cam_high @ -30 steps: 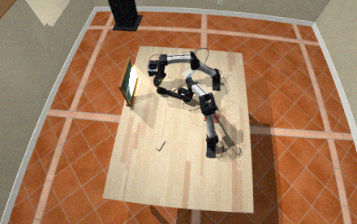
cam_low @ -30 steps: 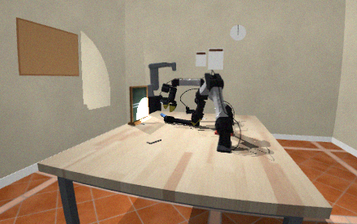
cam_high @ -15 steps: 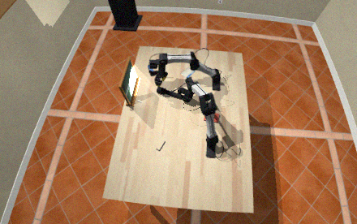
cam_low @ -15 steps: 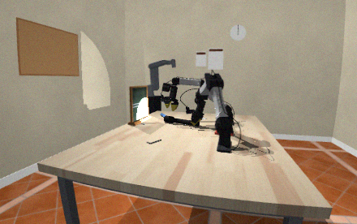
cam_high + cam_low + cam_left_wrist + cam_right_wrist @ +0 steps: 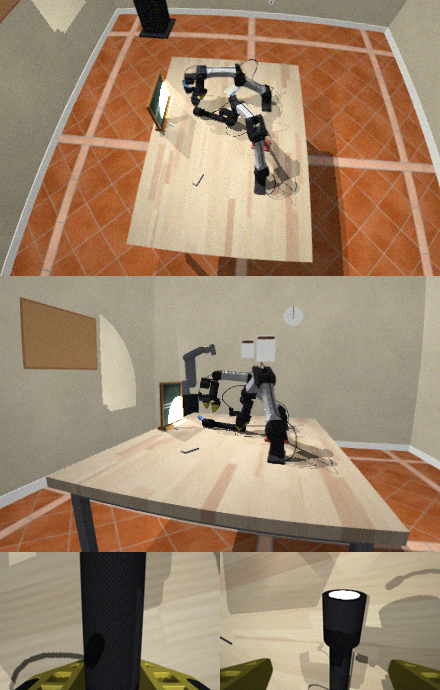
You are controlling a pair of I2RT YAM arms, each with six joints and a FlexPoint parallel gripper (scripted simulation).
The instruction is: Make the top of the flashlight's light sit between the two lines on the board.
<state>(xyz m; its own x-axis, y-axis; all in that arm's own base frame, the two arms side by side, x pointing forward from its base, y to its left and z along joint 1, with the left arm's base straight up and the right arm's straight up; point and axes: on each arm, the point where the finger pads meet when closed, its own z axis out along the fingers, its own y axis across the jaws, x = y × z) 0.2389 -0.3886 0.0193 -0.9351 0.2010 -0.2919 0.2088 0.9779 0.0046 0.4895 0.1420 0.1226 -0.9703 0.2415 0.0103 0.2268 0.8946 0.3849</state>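
Wooden table (image 5: 215, 215) (image 5: 150, 476), near edge foremost. Flashlight (image 5: 212, 116) (image 5: 217, 424) (image 5: 112, 613) (image 5: 344, 618), black, knurled barrel, lens toward the standing board (image 5: 157, 104) (image 5: 170, 392); probably rigid, moderately heavy, inclined to roll; best held mid-barrel. Left gripper (image 5: 231, 117) (image 5: 242, 427) (image 5: 112, 675): closed on barrel. Right gripper (image 5: 196, 100) (image 5: 211, 407) (image 5: 330, 673): wide open, holding nothing, above flashlight's head. Light's fit between lines: cannot tell.

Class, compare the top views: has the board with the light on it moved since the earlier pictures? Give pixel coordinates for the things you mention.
No. Judged against the table's edge (image 5: 220, 254) (image 5: 220, 511), the board (image 5: 157, 104) (image 5: 168, 392) shows no visible shift either way.
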